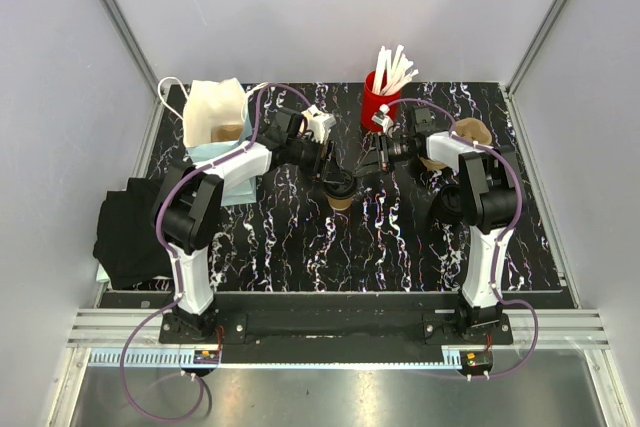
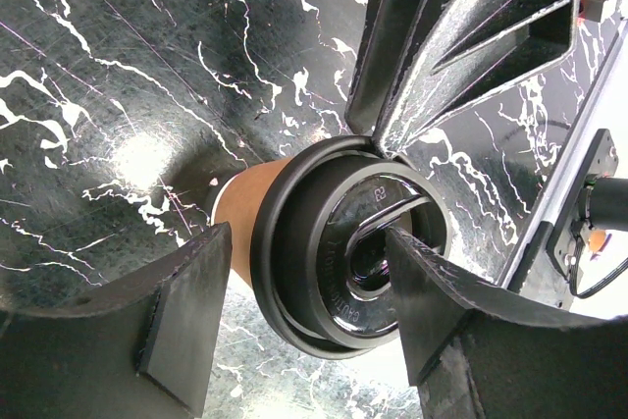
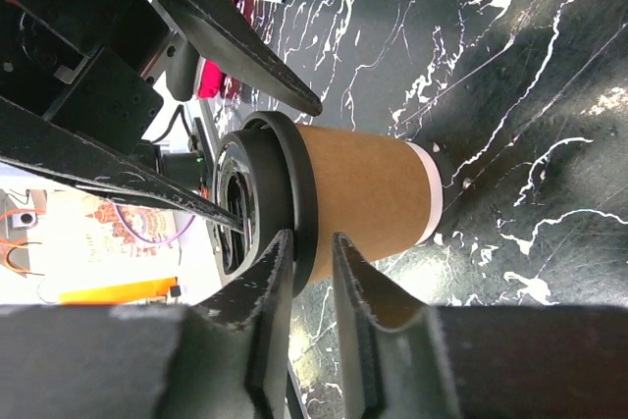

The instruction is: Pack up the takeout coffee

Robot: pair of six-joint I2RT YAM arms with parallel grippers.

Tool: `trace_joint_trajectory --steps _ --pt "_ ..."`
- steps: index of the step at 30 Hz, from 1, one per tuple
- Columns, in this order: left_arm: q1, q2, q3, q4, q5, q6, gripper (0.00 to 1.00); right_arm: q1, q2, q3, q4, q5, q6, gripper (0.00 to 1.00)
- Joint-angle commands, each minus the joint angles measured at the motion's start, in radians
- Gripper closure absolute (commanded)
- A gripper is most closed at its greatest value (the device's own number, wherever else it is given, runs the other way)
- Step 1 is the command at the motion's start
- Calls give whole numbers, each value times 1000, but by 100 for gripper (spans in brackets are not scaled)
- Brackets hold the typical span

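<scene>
The takeout coffee cup [image 1: 341,202] stands upright mid-table, brown kraft paper with the black lid [image 1: 340,185] sitting on it. In the left wrist view my left gripper [image 2: 306,240] is open. One fingertip [image 2: 417,267] rests in the recess on top of the lid [image 2: 324,242]. The other finger hangs beside the cup wall [image 2: 240,228], a sliver apart. In the right wrist view my right gripper [image 3: 312,237] is open by a narrow gap. The near rim of the lid [image 3: 285,183] lies between its tips, and one tip is against the cup [image 3: 368,188]. Both grippers [image 1: 330,172] [image 1: 368,162] meet over the cup.
A red cup of white sticks [image 1: 380,97] stands behind the cup. An open light-blue paper bag [image 1: 215,112], white inside, sits back left. A brown cup carrier lies right, behind my right arm. Black cloth [image 1: 130,227] hangs over the left edge.
</scene>
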Motion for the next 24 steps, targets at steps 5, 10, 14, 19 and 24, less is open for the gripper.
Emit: trace_joint_trajectory --steps 5,10,14,19,24 --pt "-17 43 -21 -103 -141 95 35 44 12 -6 -62 241 -48 78" --pt "-18 44 -27 -112 -149 114 36 67 27 -17 -135 400 -122 78" --pt "-18 40 -37 -112 -156 126 36 101 33 -40 -147 451 -150 76" --pt "-18 30 -47 -112 -166 137 36 150 45 -6 -199 529 -150 75" --pt "-17 10 -56 -117 -179 150 36 165 70 5 -246 531 -182 73"
